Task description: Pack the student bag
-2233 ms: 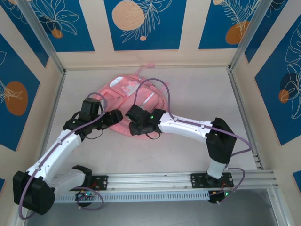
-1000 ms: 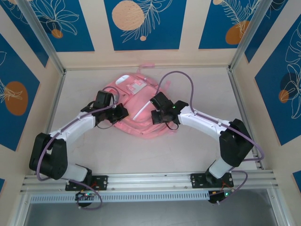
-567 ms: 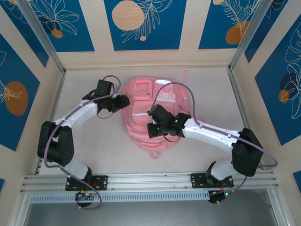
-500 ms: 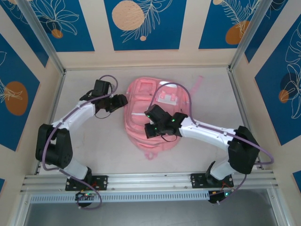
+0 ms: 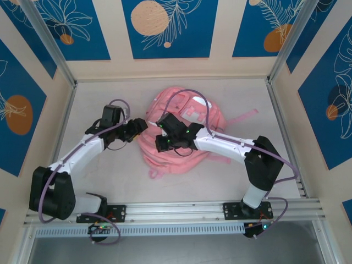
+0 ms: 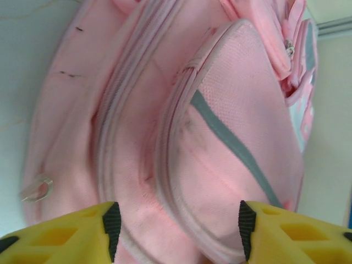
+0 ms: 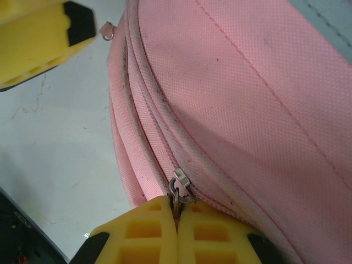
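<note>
Lying down, one student bag point(image 5: 170, 162) (pink)

Top external: sat high behind the arm bases, looked down over the whole table point(image 5: 110, 181) | left wrist: close, faced student bag point(image 6: 220, 137) flank | right wrist: closer still (zip pull point(image 7: 180, 184) at right gripper point(image 7: 177, 208)) | shared: bag edge with small metal ring point(image 6: 36, 187), both wrist views.

We see the left arm point(image 5: 82, 157) and right arm point(image 5: 225, 147) in white shells with black joint housings, each trailing a looping lilac cable point(image 5: 184, 93). The left claw point(image 6: 176, 225) and right claw point(image 7: 177, 217) have yellow honeycombed fingers point(image 6: 60, 237) with black pads point(image 6: 112, 223). Green lights point(image 5: 264, 225) glow by the bases point(image 5: 247, 210).
</note>
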### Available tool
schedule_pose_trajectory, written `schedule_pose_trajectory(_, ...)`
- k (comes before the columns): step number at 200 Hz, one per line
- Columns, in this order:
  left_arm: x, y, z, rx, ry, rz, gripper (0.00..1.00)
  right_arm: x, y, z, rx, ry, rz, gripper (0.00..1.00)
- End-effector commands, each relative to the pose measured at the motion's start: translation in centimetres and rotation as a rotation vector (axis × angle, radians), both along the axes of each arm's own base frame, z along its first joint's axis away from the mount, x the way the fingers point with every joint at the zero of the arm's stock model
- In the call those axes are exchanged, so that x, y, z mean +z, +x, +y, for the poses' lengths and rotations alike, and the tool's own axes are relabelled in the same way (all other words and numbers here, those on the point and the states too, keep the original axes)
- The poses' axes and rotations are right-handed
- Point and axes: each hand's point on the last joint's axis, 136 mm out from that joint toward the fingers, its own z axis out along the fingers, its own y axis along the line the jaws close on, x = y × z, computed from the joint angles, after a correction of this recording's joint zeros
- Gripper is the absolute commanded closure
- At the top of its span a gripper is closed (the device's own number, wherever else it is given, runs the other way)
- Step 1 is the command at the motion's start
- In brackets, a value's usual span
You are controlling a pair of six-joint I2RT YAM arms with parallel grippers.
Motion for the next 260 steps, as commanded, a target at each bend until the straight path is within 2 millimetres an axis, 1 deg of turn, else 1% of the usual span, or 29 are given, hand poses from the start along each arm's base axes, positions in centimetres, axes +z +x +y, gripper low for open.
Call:
schedule_pose_trajectory(1, 0.3, 0.8, -1.9, -0.034, -0.067, 0.008, 0.48, 1.6, 0.1, 1.0, 0.027, 0.061, -0.009, 1.0)
schedule_pose_trajectory(16, -0.6, 1.1, -1.9, -0.029, -0.048, 0.029, 0.5, 1.6, 0.1, 0.6, 0.019, 0.06, -0.008, 1.0)
schedule_pose_trajectory(22, -0.9, 1.2, -2.0, -0.032, -0.046, 0.034, 0.53, 1.6, 0.0, 0.5, 0.016, 0.057, -0.006, 1.0)
schedule_pose_trajectory(31, -1.2, 1.3, -2.2, -0.038, -0.044, 0.041, 0.61, 1.7, -0.2, 0.2, 0.011, 0.052, -0.006, 1.0)
schedule_pose_trajectory(40, -1.4, 1.5, -2.3, -0.04, -0.04, 0.039, 0.67, 1.3, -0.5, -0.4, 0.005, 0.032, -0.001, 1.0)
schedule_pose_trajectory(47, -1.5, 1.7, -2.2, -0.036, -0.03, 0.04, 0.74, 1.1, -0.9, -1.0, 0.0, 0.013, 0.0, 1.0)
schedule_pose_trajectory(61, -1.9, 2.0, -1.8, -0.021, 0.002, 0.039, 0.92, 0.3, -1.6, -2.8, -0.02, -0.046, 0.004, 1.0)
schedule_pose_trajectory(71, -2.0, 2.3, -1.6, -0.015, 0.021, 0.038, 1.0, -0.2, -2.1, -4.5, -0.039, -0.089, 0.005, 1.0)
schedule_pose_trajectory(91, -2.5, 2.5, -1.2, -0.001, 0.047, 0.04, 1.0, -1.1, -3.4, -8.1, -0.071, -0.171, 0.001, 1.0)
schedule_pose_trajectory(114, -3.0, 2.5, -0.7, 0.013, 0.077, 0.047, 1.0, -1.7, -4.1, -12.1, -0.117, -0.25, -0.015, 1.0)
schedule_pose_trajectory(138, -3.0, 2.6, -0.4, 0.018, 0.1, 0.046, 1.0, -2.5, -3.6, -15.9, -0.183, -0.313, -0.023, 1.0)
schedule_pose_trajectory(151, -3.0, 2.5, -0.2, 0.019, 0.113, 0.044, 1.0, -2.6, -2.9, -17.8, -0.231, -0.338, -0.033, 1.0)
schedule_pose_trajectory(163, -3.0, 2.4, -0.2, 0.009, 0.118, 0.042, 1.0, -2.4, -1.8, -18.8, -0.259, -0.335, -0.054, 1.0)
schedule_pose_trajectory(183, -3.0, 2.3, -0.4, -0.027, 0.129, 0.04, 1.0, -1.7, 0.7, -20.0, -0.313, -0.333, -0.09, 1.0)
schedule_pose_trajectory(201, -3.1, 2.2, -0.3, -0.051, 0.149, 0.035, 1.0, -1.1, 3.0, -20.5, -0.366, -0.333, -0.112, 1.0)
schedule_pose_trajectory(213, -2.9, 2.1, -0.3, -0.069, 0.16, 0.025, 1.0, -0.7, 4.0, -20.6, -0.388, -0.331, -0.112, 0.96)
schedule_pose_trajectory(222, -2.6, 2.1, -0.2, -0.078, 0.176, 0.018, 1.0, -0.3, 4.3, -20.6, -0.4, -0.332, -0.111, 0.85)
schedule_pose_trajectory(224, -2.6, 2.1, -0.1, -0.078, 0.182, 0.015, 0.98, -0.2, 4.3, -20.6, -0.401, -0.331, -0.112, 0.83)
schedule_pose_trajectory(227, -2.5, 2.1, 0.1, -0.075, 0.191, 0.014, 0.93, 0.0, 4.3, -20.6, -0.4, -0.328, -0.117, 0.76)
schedule_pose_trajectory(242, -1.6, 2.0, 1.0, -0.064, 0.24, -0.009, 0.62, 1.2, 4.2, -20.9, -0.417, -0.314, -0.161, 0.49)
schedule_pose_trajectory(248, -1.2, 2.1, 1.6, -0.052, 0.27, -0.02, 0.48, 1.9, 4.1, -21.1, -0.42, -0.299, -0.184, 0.42)
schedule_pose_trajectory(251, -0.9, 2.0, 1.9, -0.046, 0.284, -0.026, 0.43, 2.2, 4.1, -21.2, -0.42, -0.291, -0.196, 0.38)
schedule_pose_trajectory(260, -0.1, 2.1, 3.1, -0.015, 0.334, -0.046, 0.31, 3.3, 4.1, -21.6, -0.43, -0.268, -0.238, 0.3)
